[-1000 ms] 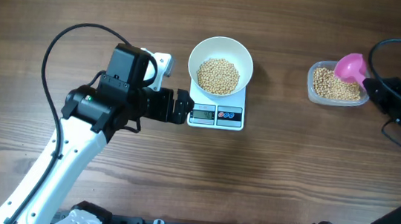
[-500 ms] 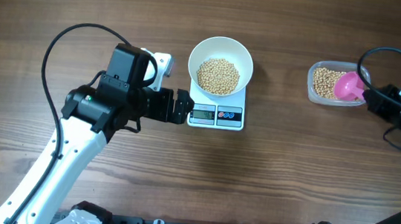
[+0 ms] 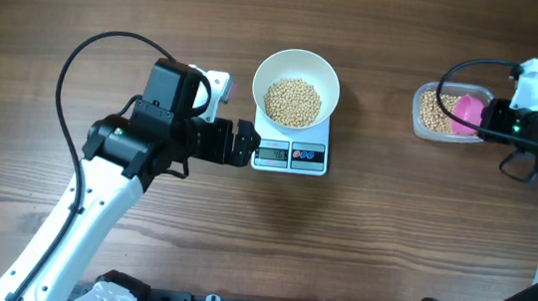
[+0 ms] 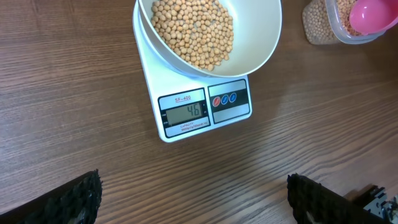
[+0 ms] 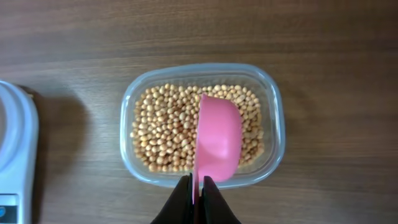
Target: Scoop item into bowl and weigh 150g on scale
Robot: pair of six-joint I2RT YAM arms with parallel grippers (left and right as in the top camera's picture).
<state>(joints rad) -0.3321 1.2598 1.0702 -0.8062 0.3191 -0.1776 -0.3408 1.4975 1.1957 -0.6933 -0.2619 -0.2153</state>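
Tan round beans heaped in white bowl.

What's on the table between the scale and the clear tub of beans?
Nothing. The overhead view shows only bare wooden table between the scale and the clear tub. The left wrist view shows the same bare gap.
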